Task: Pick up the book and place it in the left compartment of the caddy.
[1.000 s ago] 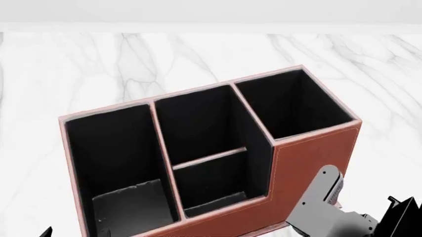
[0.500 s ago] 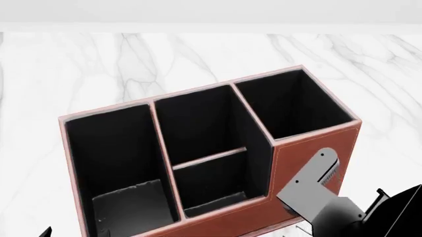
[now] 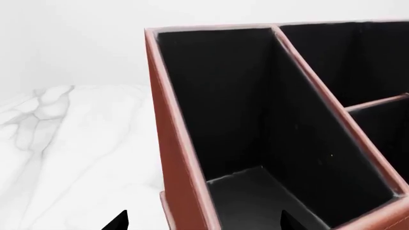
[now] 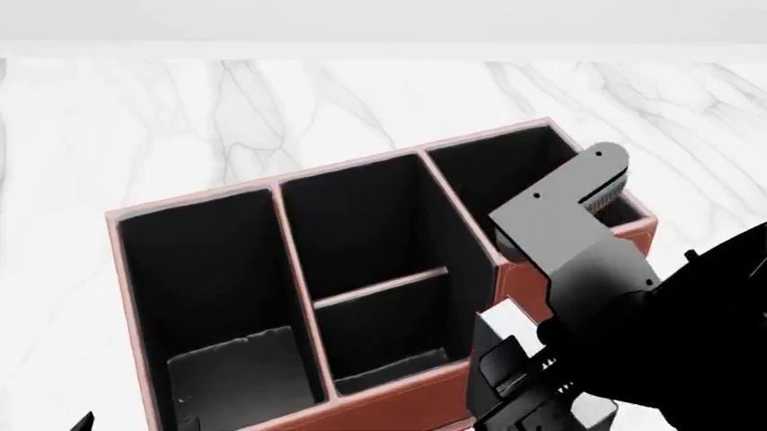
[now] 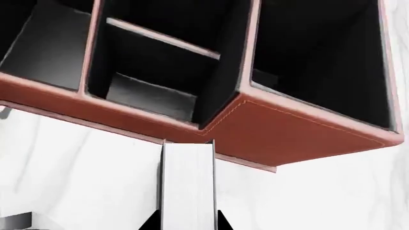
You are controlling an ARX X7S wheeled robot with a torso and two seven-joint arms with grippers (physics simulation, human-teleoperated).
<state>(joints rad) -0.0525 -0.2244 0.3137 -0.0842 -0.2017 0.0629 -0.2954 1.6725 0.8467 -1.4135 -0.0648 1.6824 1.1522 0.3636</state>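
Observation:
The book shows its white page edge between thin black covers, and my right gripper is shut on it, one black fingertip against each cover. It hangs just in front of the caddy's reddish-brown front wall, below the taller end section. In the head view the book is dark with a pale top edge, under my raised right arm. The left compartment is the big black-lined end section, also seen close up. My left gripper is open, its fingertips wide apart on either side of the caddy's end wall.
The caddy stands on a white marble table with a plain white wall behind. Its divided middle sections and taller square end section lie right of the left compartment. My right arm covers part of that tall end.
My right arm has risen and swung up over the caddy's right end, and the book it holds now shows in the head view. The caddy has not moved.

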